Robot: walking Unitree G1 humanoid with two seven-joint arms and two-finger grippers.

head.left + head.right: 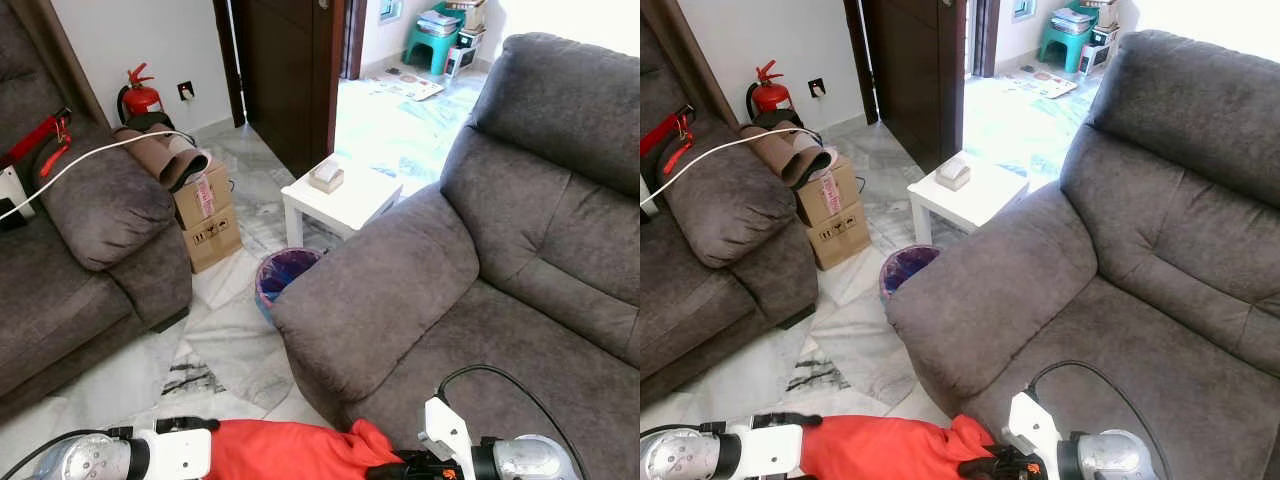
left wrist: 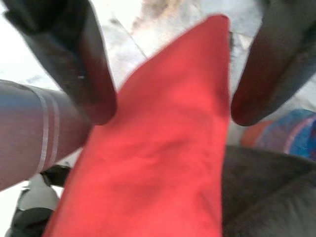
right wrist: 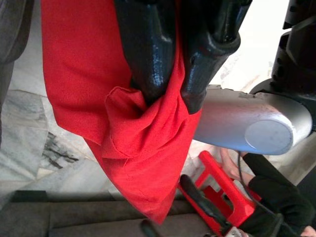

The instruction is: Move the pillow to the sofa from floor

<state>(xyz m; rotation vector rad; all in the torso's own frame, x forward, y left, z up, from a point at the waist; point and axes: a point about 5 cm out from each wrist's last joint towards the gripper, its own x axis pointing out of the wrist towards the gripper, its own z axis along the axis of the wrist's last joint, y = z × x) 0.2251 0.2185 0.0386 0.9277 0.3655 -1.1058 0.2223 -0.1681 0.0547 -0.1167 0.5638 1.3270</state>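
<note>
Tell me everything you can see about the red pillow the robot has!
The red pillow looks soft and floppy, made of plain bright red cloth with wrinkles and no pattern. It is off the floor, held up between the robot's two arms at the bottom of the head views, just in front of the grey sofa. The right claw pinches a bunched fold of its cloth, and a pointed corner hangs below. The left claw sits with one finger on each side of another corner.

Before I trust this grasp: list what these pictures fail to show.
- Red pillow: eye views' lower edge cuts it off.
- Left gripper: wrist view blurred, contact between fingers and pillow unclear.
- Box on the white table: too small to identify.
- Right gripper: cloth bunches around the fingertips.
</note>
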